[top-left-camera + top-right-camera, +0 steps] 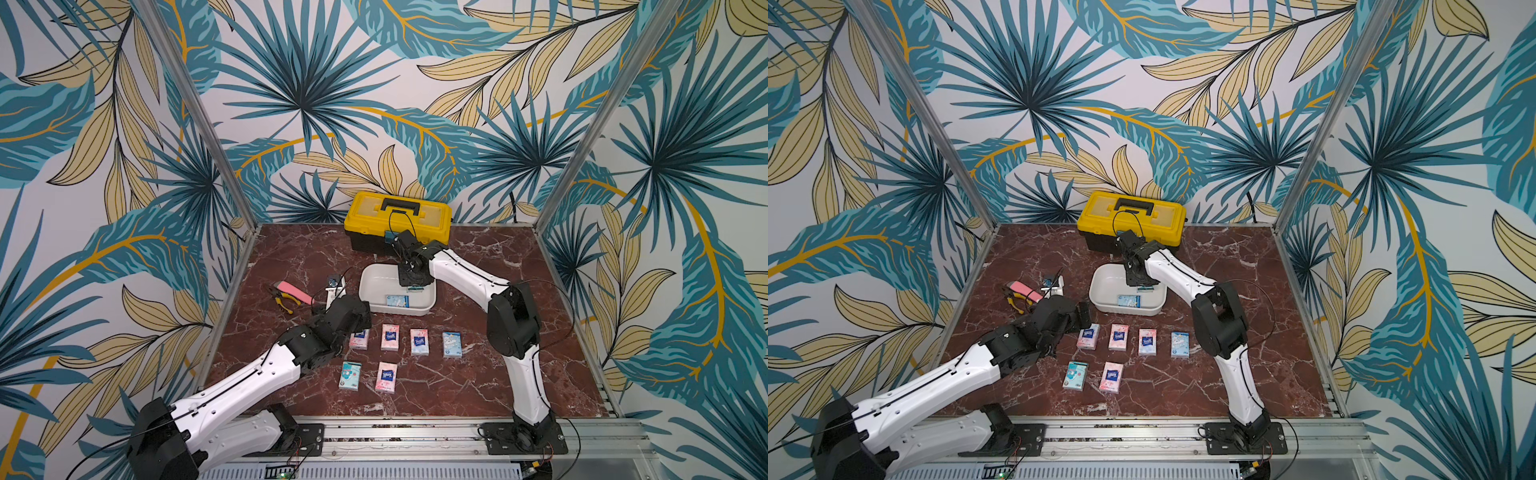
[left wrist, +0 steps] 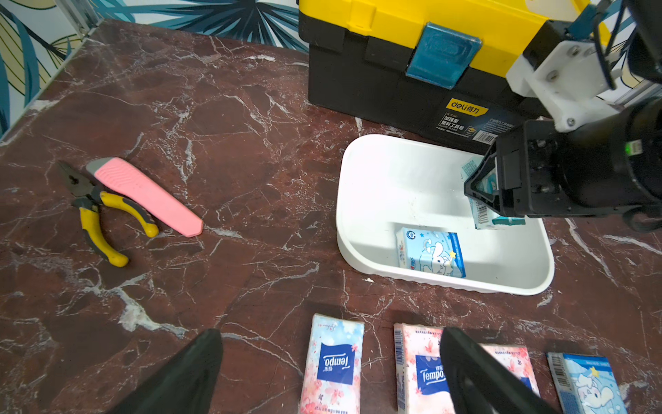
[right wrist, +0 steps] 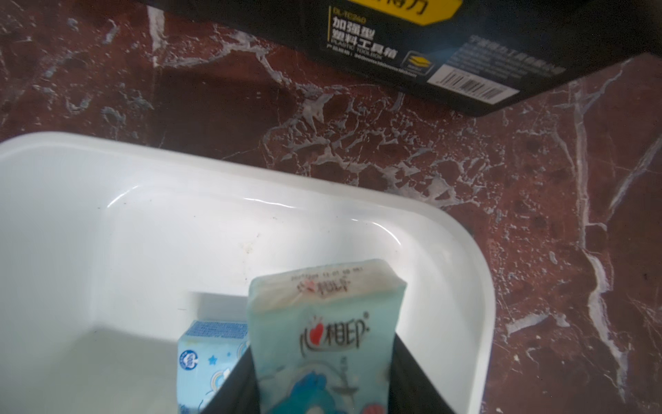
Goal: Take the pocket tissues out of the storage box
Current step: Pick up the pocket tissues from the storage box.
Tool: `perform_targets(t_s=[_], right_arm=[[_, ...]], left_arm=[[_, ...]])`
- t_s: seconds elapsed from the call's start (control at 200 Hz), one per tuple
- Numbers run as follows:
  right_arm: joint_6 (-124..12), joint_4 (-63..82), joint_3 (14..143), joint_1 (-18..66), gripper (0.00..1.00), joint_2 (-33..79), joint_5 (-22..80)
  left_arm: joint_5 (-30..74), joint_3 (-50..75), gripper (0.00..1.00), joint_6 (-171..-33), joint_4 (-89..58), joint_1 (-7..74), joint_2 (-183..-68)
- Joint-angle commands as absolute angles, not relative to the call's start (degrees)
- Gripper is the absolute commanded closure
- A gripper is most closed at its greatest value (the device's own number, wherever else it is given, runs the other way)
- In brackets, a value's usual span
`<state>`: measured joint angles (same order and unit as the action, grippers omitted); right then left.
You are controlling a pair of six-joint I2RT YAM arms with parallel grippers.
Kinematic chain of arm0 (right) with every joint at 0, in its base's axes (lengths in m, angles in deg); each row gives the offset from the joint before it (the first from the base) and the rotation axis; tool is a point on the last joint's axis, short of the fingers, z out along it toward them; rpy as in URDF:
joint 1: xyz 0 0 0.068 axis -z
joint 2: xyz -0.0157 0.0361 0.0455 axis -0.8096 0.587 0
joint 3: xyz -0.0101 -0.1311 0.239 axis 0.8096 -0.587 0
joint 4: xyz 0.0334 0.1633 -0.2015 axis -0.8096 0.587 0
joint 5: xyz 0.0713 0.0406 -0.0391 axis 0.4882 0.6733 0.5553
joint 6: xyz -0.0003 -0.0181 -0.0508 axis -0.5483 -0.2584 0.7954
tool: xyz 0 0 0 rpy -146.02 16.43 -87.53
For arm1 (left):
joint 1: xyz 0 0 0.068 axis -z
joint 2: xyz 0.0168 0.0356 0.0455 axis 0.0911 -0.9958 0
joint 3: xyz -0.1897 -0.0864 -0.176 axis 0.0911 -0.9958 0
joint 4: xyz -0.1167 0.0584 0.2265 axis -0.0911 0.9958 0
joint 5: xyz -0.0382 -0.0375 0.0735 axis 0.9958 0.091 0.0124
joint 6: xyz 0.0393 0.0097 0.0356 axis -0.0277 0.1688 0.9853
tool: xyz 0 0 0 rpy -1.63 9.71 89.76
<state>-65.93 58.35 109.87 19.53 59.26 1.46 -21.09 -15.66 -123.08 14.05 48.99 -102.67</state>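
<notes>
While the right gripper (image 2: 481,193) was reached down into the storage box (image 2: 390,172), a teal packet (image 3: 324,322) of tissues was clamped between its fingers, one finger set on either side. That packet was held on end inside the box, close to the wall on the robot's right. Whether it touched the floor of the box could not be told. A light blue packet (image 2: 431,252) was left lying in the box against the near wall, just beside the held one.

Six more packets were laid flat on the table (image 1: 478,395) in front of the box, all apart from one another. A row of four was formed by a first pink packet (image 1: 1088,336), a second pink packet (image 1: 1118,337), a pink-and-blue packet (image 1: 1147,342) and a pale blue packet (image 1: 1180,344). Nearer the robot, a green-blue packet (image 1: 1075,375) and a third pink packet (image 1: 1112,377) were set side by side.

The left gripper (image 2: 331,337) was held wide apart and empty above the table, near the left end of that row. A yellow-lidded toolbox (image 1: 397,216) was placed just behind the storage box. Pliers (image 2: 96,215) and a pink tool (image 2: 147,195) were seen touching each other, well to the left.
</notes>
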Motion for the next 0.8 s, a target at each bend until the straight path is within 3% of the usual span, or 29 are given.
perform_targets(t_s=[0.0, 0.416, 0.796], right_arm=[[-68.28, 57.07, 107.01, 18.97, 0.52, 56.40, 1.76], [-71.28, 55.24, 102.67, 17.78, 0.53, 49.74, 2.08], [-78.49, 57.22, 88.92, 14.25, 0.54, 34.96, 5.06]], left_arm=[[-22.09, -17.13, 0.00, -123.50, 12.25, 48.64, -101.57], [-20.51, -16.70, 0.00, -123.25, 9.82, 48.08, -103.15], [-18.16, -16.45, 0.00, -123.68, 7.39, 47.20, -105.74]])
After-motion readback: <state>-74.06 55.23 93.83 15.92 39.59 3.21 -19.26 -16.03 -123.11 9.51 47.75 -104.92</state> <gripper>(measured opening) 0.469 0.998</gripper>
